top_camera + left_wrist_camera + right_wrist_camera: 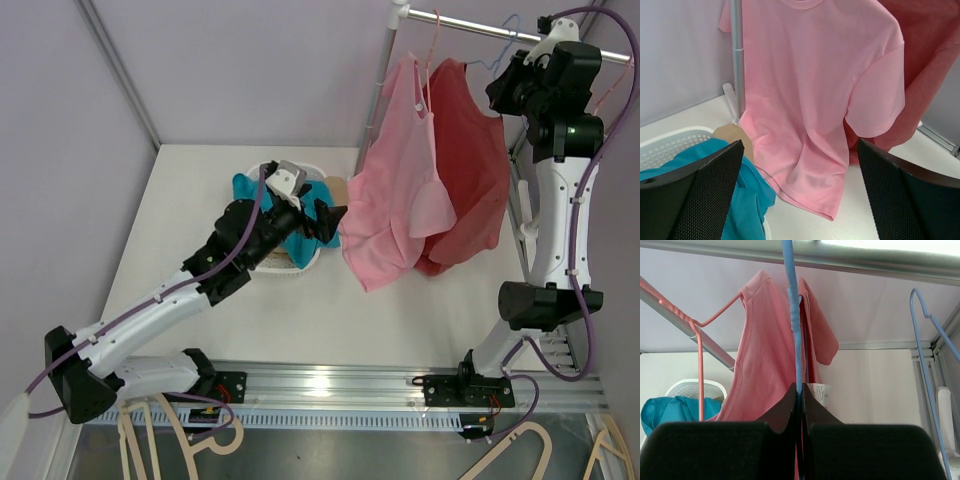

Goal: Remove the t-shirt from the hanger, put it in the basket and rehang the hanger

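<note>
Right arm is raised to the silver metal rail (470,22). From its wrist camera I see the right gripper (800,392) with jaws closed tight on the thin blue wire hanger (792,315), no gap beside the wire. From the overhead camera that hanger hangs from the rail and carries the red t-shirt (470,170), which is still on it, draped down at the right side of the table (200,200) with its lower part behind the pink one. The pale pink t-shirt (395,200) hangs just beside it on the left, on a pink wire hanger (700,340), overlapping the red one in front. Its hem reaches down to the table. A second blue wire hanger (925,340) hangs bare further along the rail. I cannot tell from the right wrist view which shirt the fabric next to the clamped wire belongs to. Left arm is stretched out high over the table. The left gripper (800,150) has its jaws spread fully apart and holds nothing. It sits over the white perforated plastic basket (300,265), facing the pink t-shirt but apart from it. The basket holds a crumpled teal cloth (740,190) and a tan flat piece (732,135). It stands near the rack's upright grey pole (737,60).
</note>
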`<move>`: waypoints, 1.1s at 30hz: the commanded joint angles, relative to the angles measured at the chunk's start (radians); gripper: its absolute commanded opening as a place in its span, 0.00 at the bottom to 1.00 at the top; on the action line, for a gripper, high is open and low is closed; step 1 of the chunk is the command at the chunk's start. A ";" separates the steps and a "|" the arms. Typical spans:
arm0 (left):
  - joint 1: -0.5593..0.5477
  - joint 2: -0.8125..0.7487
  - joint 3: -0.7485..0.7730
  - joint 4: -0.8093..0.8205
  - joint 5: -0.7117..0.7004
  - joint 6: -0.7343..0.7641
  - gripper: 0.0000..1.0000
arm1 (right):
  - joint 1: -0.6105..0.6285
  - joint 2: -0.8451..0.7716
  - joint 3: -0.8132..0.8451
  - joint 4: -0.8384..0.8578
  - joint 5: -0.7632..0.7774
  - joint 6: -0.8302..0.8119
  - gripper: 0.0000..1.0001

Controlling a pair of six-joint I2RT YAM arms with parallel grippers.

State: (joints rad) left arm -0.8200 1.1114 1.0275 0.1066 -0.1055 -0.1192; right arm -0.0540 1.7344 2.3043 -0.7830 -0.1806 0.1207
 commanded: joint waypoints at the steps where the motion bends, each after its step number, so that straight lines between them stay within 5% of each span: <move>1: -0.068 -0.013 0.036 0.079 -0.072 0.105 1.00 | 0.006 -0.107 0.023 0.056 0.021 -0.026 0.00; 7: -0.211 -0.009 0.034 0.166 -0.262 0.329 1.00 | 0.013 -0.257 -0.131 0.128 0.058 -0.032 0.00; 13: -0.274 0.007 0.060 0.177 -0.287 0.366 0.99 | 0.016 -0.320 -0.117 0.071 0.066 -0.003 0.00; 21: -0.482 0.048 0.054 0.301 -0.388 0.542 1.00 | 0.121 -0.455 -0.270 0.059 0.386 0.167 0.00; 33: -0.751 0.332 0.114 0.669 -0.516 0.779 0.99 | 0.230 -0.573 -0.384 -0.041 0.619 0.327 0.00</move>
State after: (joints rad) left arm -1.5414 1.3876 1.0874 0.6025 -0.5495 0.5575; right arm 0.1585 1.1957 1.9163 -0.8444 0.3462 0.3882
